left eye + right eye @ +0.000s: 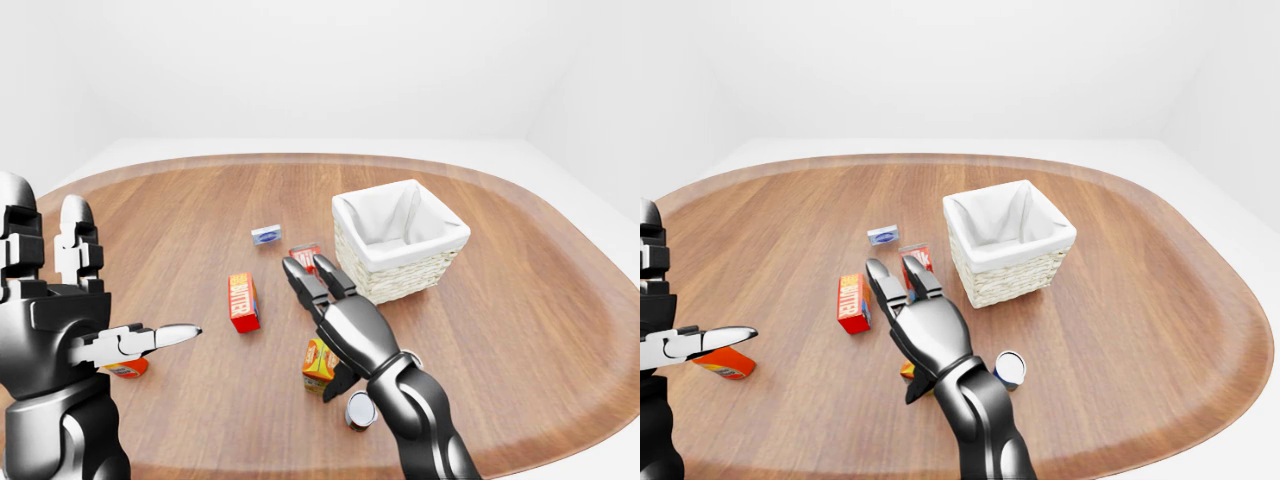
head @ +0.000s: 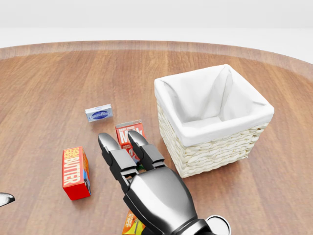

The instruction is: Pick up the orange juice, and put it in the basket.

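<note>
While the right hand (image 1: 335, 305) is hovering with its 3 fingers spread and gripping nothing, the left-eye view is showing the orange juice (image 1: 320, 364) carton standing directly beneath its palm, well apart from the basket (image 1: 398, 243) toward the lower left. The left hand (image 1: 60, 320) is also hanging open, far left of the carton. Looking through the head view, the carton (image 2: 133, 225) is peeking out under the wrist at the bottom edge, so the hand should probably be drawing back and lowering until the fingers straddle it. Seen through the right-eye view, a can (image 1: 1009, 368) is sitting just right of the carton, worth avoiding.
</note>
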